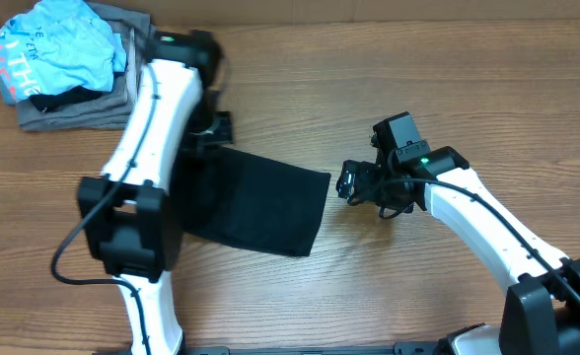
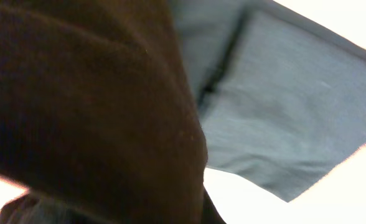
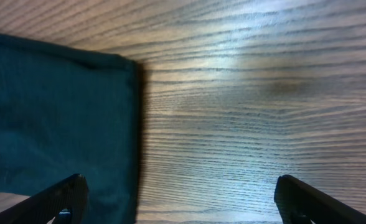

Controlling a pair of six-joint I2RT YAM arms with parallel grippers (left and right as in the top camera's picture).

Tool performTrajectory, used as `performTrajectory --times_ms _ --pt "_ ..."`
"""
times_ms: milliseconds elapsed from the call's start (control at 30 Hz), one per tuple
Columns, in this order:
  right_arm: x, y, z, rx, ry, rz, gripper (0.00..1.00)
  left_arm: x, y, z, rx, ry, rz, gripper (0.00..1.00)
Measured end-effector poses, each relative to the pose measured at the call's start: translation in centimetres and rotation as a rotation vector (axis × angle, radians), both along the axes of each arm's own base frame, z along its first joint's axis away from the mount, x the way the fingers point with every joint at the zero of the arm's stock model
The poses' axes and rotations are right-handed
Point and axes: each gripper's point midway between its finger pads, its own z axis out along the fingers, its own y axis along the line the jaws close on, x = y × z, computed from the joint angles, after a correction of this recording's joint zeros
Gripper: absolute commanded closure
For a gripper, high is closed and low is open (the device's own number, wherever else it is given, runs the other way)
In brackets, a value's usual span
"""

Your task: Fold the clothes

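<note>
The clothes (image 1: pixel 260 202), a black T-shirt, lie partly folded at the middle of the table. My left arm reaches over the shirt's left part and hides it. My left gripper (image 1: pixel 214 130) is at the shirt's far left corner. In the left wrist view dark fabric (image 2: pixel 83 106) hangs right in front of the camera and hides the fingers, so the gripper looks shut on the cloth. My right gripper (image 1: pixel 354 182) stands open just right of the shirt's right edge. In the right wrist view the right gripper (image 3: pixel 180 186) has one finger over the shirt (image 3: pixel 52 112) and the other over bare wood.
A light blue shirt (image 1: pixel 58 49) lies on a grey garment (image 1: pixel 83 108) at the back left corner. The wooden table (image 1: pixel 418 79) stretches behind and to the right of my right arm.
</note>
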Motion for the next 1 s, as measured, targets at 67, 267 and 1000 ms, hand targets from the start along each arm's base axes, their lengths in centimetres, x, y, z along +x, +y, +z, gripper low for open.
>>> performTrajectory --times_ms 67,267,1000 --pt "0.0 0.2 -0.3 0.004 0.008 0.003 0.00 -0.4 -2.0 0.0 -0.005 -0.005 -0.045 0.96" --pt "0.2 0.6 -1.8 0.017 0.041 0.009 0.00 -1.6 -7.4 -0.1 -0.024 -0.035 -0.172 0.87" --pt "1.1 -3.5 -0.8 0.111 0.125 -0.129 0.00 -4.5 -14.8 -1.1 -0.138 -0.042 -0.323 0.64"
